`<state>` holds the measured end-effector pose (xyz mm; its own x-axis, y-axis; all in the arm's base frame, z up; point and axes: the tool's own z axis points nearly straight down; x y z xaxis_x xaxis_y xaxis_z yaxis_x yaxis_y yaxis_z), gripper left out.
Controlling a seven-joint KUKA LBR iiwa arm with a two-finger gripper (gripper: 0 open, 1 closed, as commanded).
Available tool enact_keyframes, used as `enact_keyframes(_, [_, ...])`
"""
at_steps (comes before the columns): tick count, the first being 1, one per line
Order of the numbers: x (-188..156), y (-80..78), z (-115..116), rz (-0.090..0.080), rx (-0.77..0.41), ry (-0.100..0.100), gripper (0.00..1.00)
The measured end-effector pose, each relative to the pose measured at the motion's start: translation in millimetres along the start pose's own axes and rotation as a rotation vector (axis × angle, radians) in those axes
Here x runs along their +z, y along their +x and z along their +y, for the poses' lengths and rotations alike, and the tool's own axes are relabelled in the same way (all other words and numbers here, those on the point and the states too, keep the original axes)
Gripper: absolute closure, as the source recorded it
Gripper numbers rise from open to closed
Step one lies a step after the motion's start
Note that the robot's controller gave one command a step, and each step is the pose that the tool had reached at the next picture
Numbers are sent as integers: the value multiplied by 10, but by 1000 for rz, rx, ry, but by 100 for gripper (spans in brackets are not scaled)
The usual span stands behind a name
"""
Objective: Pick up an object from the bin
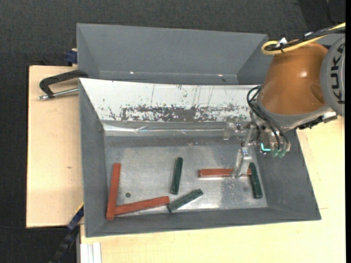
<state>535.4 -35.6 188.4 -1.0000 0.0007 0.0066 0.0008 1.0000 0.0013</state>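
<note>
Claw point(242, 170) at red stick point(215, 173), green stick point(256, 185) beside

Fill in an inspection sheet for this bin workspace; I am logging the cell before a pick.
Surface: grey metal bin, floor scuffed, back wall speckled.
Job's things: short red flat stick right of centre, the gripper at its right end.
Clutter: dark green stick just right of the gripper; second dark green stick mid-floor; third dark green stick touching a long red stick at the front; another red stick along the left wall.
Grippers: gripper low in the bin, over the short red stick's right end.
Cables: yellow cable above the orange wrist cover; thin wires at the wrist.
Surroundings: dark floor behind the bin.
</note>
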Motion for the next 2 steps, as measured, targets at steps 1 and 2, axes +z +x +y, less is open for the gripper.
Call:
enact_keyframes(1, [-39, -17, 0, -8, -1, 1, 0])
enact_keyframes(2, [337, -27, -33, -12, -86, 1, 0])
